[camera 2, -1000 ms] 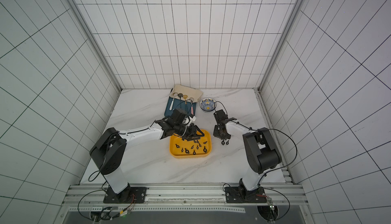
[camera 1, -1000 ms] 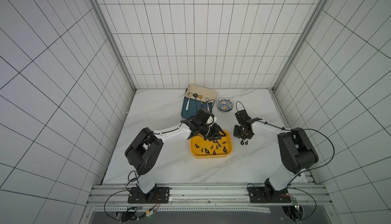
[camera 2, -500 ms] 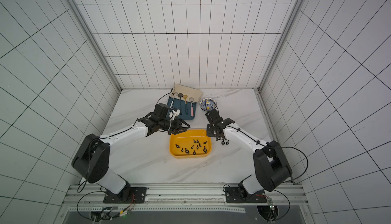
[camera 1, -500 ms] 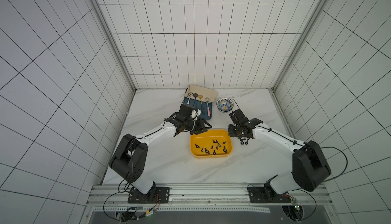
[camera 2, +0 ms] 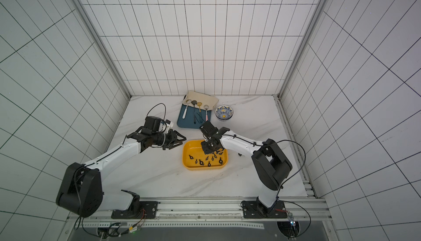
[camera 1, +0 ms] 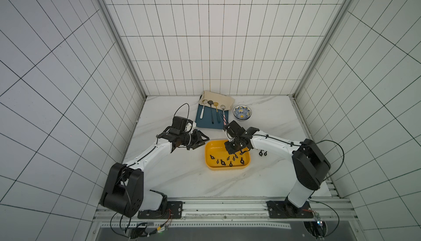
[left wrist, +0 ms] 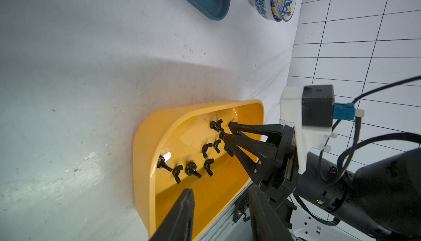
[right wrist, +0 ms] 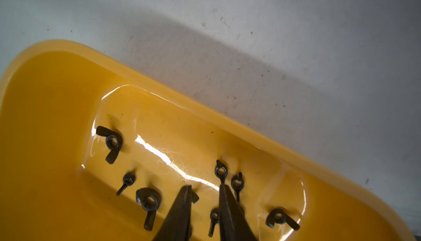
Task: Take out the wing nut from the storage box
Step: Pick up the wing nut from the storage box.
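Right claw (right wrist: 205, 189) is down inside the storage box (camera 1: 215, 148), tips slightly apart among the loose wing nuts (right wrist: 149, 202), nothing clamped. Left claw (camera 1: 204, 142) is apart and empty, hovering just beside the box's left end. Box sits mid table (camera 1: 177, 178), near the blue tray (camera 1: 206, 123). Two nuts (camera 1: 262, 153) lie on the table right of the box.

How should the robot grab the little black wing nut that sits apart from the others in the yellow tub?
Probably by its round middle ring, coming straight down from above. The small black wing nut lies flat on the floor of the shallow yellow plastic tub, hole showing, wings splayed to one side, with bare space around it for the jaws.
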Controlling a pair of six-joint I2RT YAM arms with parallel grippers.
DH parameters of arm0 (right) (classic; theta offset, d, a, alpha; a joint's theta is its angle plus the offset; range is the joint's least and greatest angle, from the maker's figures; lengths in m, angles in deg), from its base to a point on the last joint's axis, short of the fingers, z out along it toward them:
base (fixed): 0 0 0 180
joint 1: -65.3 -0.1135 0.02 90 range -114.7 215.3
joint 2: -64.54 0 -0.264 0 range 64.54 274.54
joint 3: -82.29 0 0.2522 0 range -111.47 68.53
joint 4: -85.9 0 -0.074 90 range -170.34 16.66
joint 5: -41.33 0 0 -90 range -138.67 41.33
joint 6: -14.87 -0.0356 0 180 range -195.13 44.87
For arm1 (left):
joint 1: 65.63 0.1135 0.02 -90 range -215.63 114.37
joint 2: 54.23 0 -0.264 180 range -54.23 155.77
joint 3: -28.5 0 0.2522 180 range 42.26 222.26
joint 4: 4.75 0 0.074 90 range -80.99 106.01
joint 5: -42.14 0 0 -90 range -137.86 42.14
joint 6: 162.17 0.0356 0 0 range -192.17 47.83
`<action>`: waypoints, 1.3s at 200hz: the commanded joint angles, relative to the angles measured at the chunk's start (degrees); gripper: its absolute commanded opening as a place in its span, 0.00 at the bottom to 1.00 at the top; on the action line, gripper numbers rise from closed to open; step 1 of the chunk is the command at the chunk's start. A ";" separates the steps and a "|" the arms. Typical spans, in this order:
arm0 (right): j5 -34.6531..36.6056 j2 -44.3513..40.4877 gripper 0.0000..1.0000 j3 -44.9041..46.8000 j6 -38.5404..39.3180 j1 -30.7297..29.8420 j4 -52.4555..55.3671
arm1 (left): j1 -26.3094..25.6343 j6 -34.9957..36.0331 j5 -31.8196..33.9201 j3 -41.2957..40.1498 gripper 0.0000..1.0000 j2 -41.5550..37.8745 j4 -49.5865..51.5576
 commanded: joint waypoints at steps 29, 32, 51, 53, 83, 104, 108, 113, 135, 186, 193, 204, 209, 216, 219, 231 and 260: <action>0.98 4.23 0.26 -4.73 4.40 -0.36 4.17 | -0.02 1.92 -0.38 -0.79 0.43 -0.31 0.96; 1.23 4.30 0.26 -4.69 4.41 -0.36 4.09 | -0.04 1.92 -0.42 -0.79 0.43 -0.24 0.95; 1.33 4.95 0.26 -4.70 4.05 -0.36 3.73 | -0.02 2.10 -0.49 -0.57 0.43 -0.01 0.95; 1.45 5.08 0.26 -4.68 4.02 -0.36 3.74 | -0.03 2.10 -0.42 -0.53 0.43 -0.01 0.99; 2.19 6.32 0.27 -4.42 4.13 -0.36 3.16 | -0.04 2.25 -0.58 -0.35 0.43 0.69 0.95; 2.10 7.17 0.27 -4.33 4.20 -0.32 2.76 | 0.03 2.45 -0.42 -0.44 0.43 0.88 0.96; 2.25 7.28 0.27 -4.33 4.24 -0.34 2.67 | -0.03 2.45 -0.48 -0.44 0.43 0.99 0.95; 2.40 7.44 0.27 -4.32 4.24 -0.30 2.63 | -0.04 2.45 -0.45 -0.43 0.43 1.00 1.00; 2.45 8.21 0.28 -4.61 4.18 -0.27 2.50 | -0.04 2.51 -0.39 -0.52 0.43 1.15 0.94; 3.22 8.75 0.27 -5.03 4.33 -0.10 2.33 | -0.03 2.58 -0.35 -0.53 0.43 1.57 0.62; 3.39 9.01 0.27 -5.10 4.30 -0.10 2.31 | -0.03 2.60 -0.39 -0.52 0.43 1.69 0.65; 3.42 9.53 0.26 -5.10 4.22 -0.02 2.05 | -0.03 2.60 -0.42 -0.60 0.43 1.71 0.60; 3.46 9.75 0.26 -5.21 4.24 -0.01 2.02 | -0.03 2.62 -0.44 -0.65 0.43 1.67 0.61; 3.27 9.90 0.26 -5.16 4.22 -0.01 1.87 | -0.04 2.62 -0.35 -0.70 0.43 1.57 0.61; 3.17 9.99 0.25 -5.13 4.23 -0.01 1.77 | -0.02 2.63 -0.34 -0.79 0.43 1.49 0.64; 3.15 10.23 0.24 -5.37 4.12 -0.01 1.50 | 0.01 2.63 -0.23 -0.96 0.43 1.36 0.68; 3.42 10.48 0.20 -6.04 3.88 -0.01 1.41 | -0.04 2.54 -0.22 -1.23 0.43 1.14 0.63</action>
